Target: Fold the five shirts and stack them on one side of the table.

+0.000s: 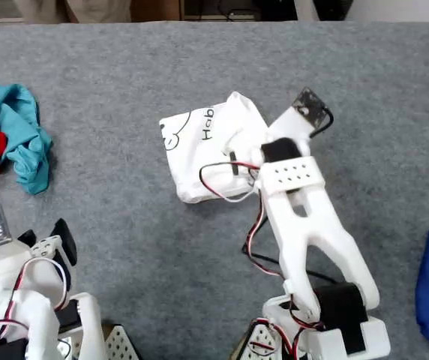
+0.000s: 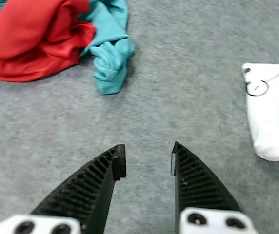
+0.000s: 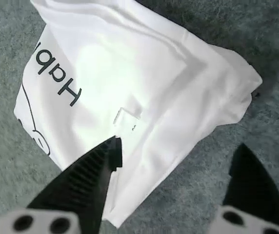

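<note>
Found the white shirt (image 1: 207, 154) folded near the middle of the table (image 1: 124, 67), not yet at a side. Kept the right gripper (image 3: 178, 148) spread wide and empty over its edge, and the left gripper (image 2: 148, 158) part open, over bare table. Risked pinching one layer only and so pulling the fold apart.

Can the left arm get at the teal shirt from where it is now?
Probably yes. The left gripper is open, only bare table lies between it and the teal shirt, and the right gripper is off over the white shirt.
</note>
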Robot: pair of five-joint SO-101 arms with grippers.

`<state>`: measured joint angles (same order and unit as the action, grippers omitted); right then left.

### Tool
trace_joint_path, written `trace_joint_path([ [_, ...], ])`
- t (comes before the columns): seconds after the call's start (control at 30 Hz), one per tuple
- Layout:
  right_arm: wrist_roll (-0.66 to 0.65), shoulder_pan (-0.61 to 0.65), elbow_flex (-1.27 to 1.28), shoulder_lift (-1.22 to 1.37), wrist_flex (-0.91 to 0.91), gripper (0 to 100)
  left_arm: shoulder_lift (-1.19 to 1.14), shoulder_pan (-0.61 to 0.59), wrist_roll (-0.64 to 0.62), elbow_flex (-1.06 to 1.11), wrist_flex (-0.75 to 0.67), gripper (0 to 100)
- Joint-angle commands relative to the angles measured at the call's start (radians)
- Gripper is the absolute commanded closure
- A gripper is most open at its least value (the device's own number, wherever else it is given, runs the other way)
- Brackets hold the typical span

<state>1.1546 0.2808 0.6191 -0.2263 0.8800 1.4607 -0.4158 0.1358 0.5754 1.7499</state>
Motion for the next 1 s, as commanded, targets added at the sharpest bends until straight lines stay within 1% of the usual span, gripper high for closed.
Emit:
trace_joint_path([
  [0.0,0.034,0.001,0.082,-0.051,-0.161,57.1,-0.004,-0.052,0.058,-0.003,0.008,83],
  [0.07,0.034,0.013,0.128,-0.051,-0.244,57.1,-0.004,-0.077,0.075,-0.005,0.008,83],
  [0.13,0.063,0.030,0.171,-0.051,-0.324,57.1,-0.004,-0.094,0.084,-0.005,0.008,83],
  [0.27,0.129,0.062,0.222,-0.050,-0.451,57.1,-0.004,-0.100,0.089,-0.006,0.008,83],
  [0.33,0.138,0.062,0.239,-0.035,-0.496,57.1,-0.004,-0.100,0.089,-0.006,0.008,83],
  [0.43,0.138,0.059,0.243,0.044,-0.565,57.1,-0.004,-0.100,0.089,-0.003,0.008,83],
  [0.57,0.138,0.058,0.200,0.229,-0.671,57.1,-0.004,-0.100,0.089,-0.003,0.008,83],
  [0.63,0.137,0.041,0.136,0.331,-0.672,57.1,-0.004,-0.100,0.089,-0.003,0.008,83],
  [0.7,0.140,0.013,0.059,0.389,-0.615,57.1,-0.004,-0.100,0.089,-0.002,0.008,83],
  [0.8,0.141,0.012,0.002,0.401,-0.509,57.1,-0.004,-0.100,0.089,-0.002,0.008,83],
  [0.9,0.158,0.008,-0.007,0.406,-0.502,57.1,-0.004,-0.100,0.089,-0.002,0.008,83],
  [0.97,0.157,0.007,-0.007,0.406,-0.502,59.2,-0.004,-0.100,0.089,-0.002,0.008,83],
])
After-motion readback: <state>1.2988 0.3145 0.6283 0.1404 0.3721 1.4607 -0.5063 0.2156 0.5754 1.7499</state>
